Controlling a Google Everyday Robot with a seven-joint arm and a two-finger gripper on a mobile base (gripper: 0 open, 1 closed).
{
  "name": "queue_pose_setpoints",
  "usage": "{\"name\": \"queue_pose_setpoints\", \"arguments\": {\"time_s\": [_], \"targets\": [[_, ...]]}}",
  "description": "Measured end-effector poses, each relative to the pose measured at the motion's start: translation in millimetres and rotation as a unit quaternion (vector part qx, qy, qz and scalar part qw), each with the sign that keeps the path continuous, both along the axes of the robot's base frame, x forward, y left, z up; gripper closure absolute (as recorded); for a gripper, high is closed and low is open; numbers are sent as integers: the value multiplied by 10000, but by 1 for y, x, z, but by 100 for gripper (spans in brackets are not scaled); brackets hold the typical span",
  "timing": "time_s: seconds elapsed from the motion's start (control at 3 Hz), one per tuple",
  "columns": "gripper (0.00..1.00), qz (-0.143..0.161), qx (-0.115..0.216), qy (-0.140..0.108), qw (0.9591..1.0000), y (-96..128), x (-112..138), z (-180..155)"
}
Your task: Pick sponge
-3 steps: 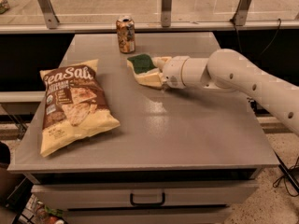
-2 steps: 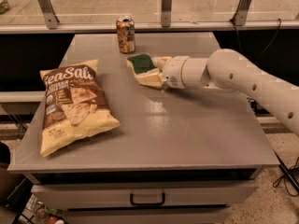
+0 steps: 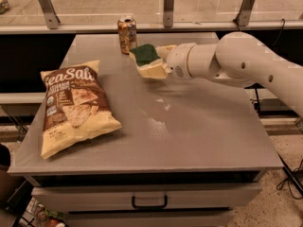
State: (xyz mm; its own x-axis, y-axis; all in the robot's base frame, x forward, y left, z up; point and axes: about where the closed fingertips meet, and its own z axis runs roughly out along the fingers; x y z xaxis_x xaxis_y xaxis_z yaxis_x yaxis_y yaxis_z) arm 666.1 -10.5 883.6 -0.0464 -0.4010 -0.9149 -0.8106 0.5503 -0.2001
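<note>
The pincer [image 3: 151, 63] is just to the right of the soda can [image 3: 127, 33], with its pale fingers closed on the sponge [image 3: 145, 55]. The sponge is tilted, its green top turned toward the can, and it does not touch the can. The can stands upright at the far edge of the tabletop [image 3: 199, 131]. In front of the can and to its left lies a chip bag [image 3: 75, 108], closed and flat.

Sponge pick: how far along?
Done: gripper has reached the sponge beside the can. In hand: it looks clamped on the sponge, which sits tilted, seemingly barely off the table. Left: a clear lift away.
</note>
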Motion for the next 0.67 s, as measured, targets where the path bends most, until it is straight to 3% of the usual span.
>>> {"name": "queue_pose_setpoints", "arguments": {"time_s": [0.67], "targets": [[100,1,-81,-418,9991,-14,-16,55]]}}
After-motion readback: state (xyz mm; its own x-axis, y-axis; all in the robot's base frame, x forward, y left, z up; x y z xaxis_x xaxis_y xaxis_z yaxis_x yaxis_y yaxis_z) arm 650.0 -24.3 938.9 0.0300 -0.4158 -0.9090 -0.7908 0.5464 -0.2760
